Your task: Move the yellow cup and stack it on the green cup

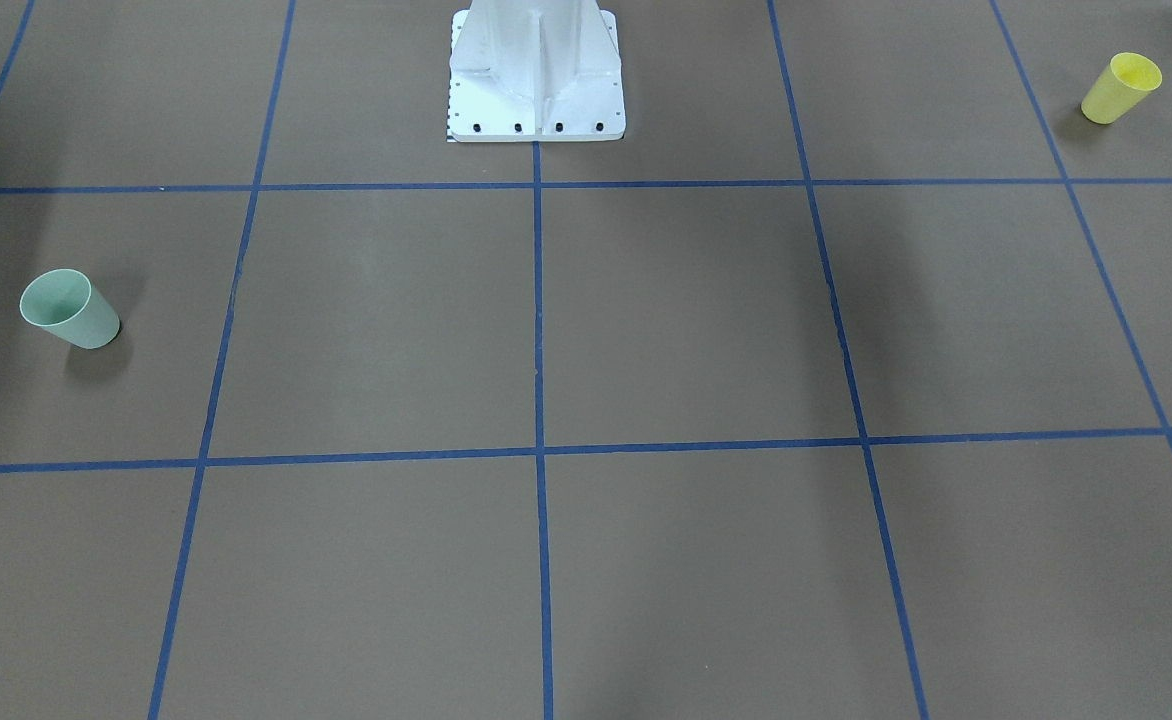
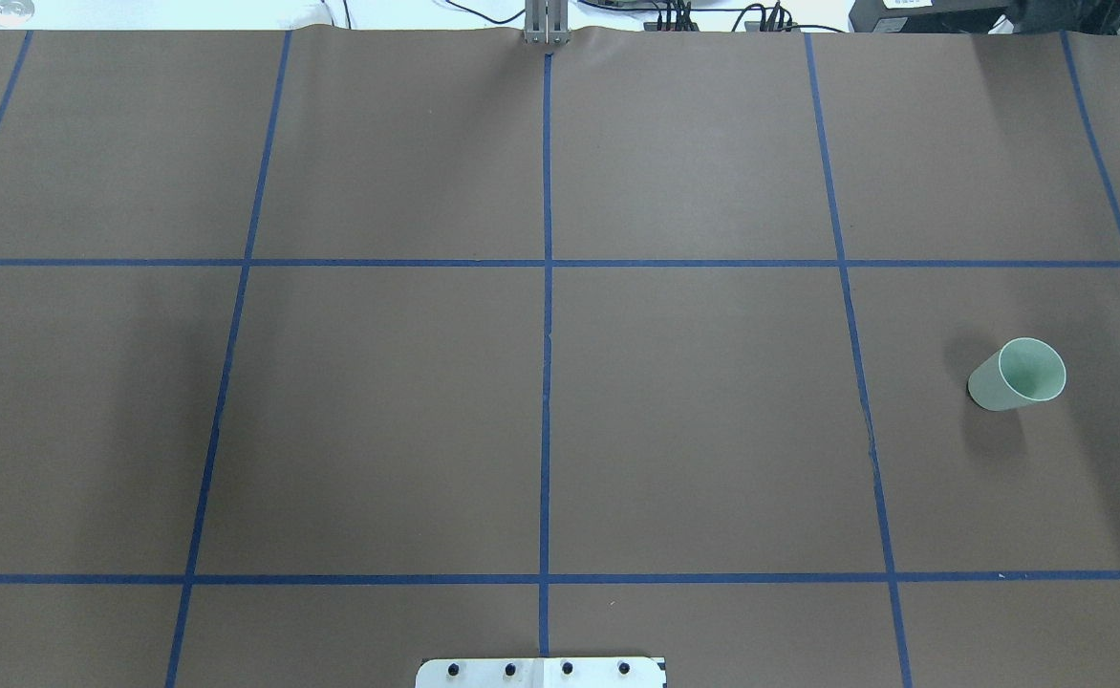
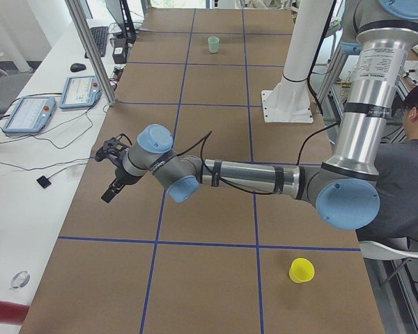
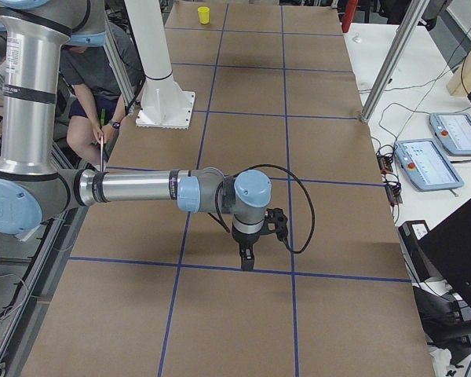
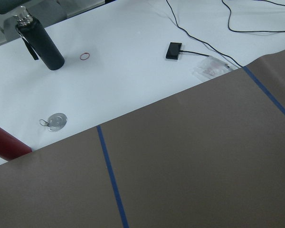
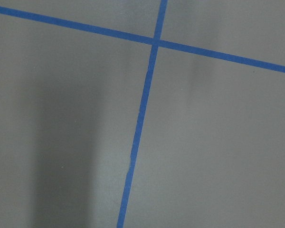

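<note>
Left fingers: the left fingers (image 3: 111, 189) hang clear above the counter (image 1: 696, 320), toward its far edge and holding nothing. They show only in a side view, so I cannot tell whether they are wide or narrow.
Right fingers: the right fingers (image 4: 247, 259) point down over bare counter between blue tape lines (image 6: 154, 42), also holding nothing. Their spread cannot be told either.
Left arm: stretched out low across the counter. Its wrist camera looks past the far edge at a white table with a black bottle (image 5: 38, 42).
Right arm: stretched out the same way on the other side, with only bare counter under its wrist.
Yellow cup: the yellow cup (image 1: 1121, 88) stands upright, mouth up, at the robot's far left and close to the robot's edge of the counter. It is well apart from both sets of fingers.
Green cup: the green cup (image 2: 1017, 375) stands upright, mouth up, at the robot's far right about midway in depth. It is well apart from the yellow cup.
Step in hand: the very start, by my judgement. Neither cup is touched and the reach for the yellow cup is not yet made.
Next move: the left arm is likely the one to go, since the cup is on its side. It would need to draw back toward the robot, have its fingers wide enough to straddle the cup's wall, come down and close. With the cups this far apart, a hand-over to the right arm seems probable.
</note>
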Motion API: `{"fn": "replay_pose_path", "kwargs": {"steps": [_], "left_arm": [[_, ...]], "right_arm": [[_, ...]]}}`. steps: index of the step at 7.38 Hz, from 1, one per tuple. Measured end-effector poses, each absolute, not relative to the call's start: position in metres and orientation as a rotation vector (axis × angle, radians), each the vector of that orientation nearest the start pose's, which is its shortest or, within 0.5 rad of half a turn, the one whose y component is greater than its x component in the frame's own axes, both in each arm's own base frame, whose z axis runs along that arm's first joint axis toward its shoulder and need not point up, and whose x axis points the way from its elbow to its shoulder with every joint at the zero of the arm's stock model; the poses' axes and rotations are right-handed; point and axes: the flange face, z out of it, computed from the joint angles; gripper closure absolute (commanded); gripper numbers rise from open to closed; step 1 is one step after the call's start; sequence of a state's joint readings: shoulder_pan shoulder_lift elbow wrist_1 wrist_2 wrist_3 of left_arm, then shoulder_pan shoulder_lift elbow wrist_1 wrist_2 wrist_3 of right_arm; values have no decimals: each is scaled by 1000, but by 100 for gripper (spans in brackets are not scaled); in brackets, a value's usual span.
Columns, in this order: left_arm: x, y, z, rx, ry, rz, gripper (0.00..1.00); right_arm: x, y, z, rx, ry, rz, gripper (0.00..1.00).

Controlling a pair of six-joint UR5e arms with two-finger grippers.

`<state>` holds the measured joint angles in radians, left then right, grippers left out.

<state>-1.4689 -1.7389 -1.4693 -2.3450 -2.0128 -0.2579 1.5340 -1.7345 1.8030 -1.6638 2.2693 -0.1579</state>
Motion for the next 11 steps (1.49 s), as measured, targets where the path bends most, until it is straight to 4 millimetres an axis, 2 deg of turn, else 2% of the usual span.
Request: {"fn": "replay_pose_path", "kwargs": {"steps": [2,5,7,9,11], "left_arm": [[-34,-600,561,707,434,-94,0],[-9,-598,587,664,243,-302,0],[-2,-586,616,625,76,-449,0],[-17,-544,667,570,-46,-557,0],[-37,-487,720,505,-120,-663,0]], "right_arm": [[54,-419,638,9,-702,-174,0],[54,-412,644,-5,-705,-170,0],[54,-406,650,-18,-706,-166,0],[55,-402,654,-28,-699,-163,0],[55,-401,655,-30,-694,-161,0]]}}
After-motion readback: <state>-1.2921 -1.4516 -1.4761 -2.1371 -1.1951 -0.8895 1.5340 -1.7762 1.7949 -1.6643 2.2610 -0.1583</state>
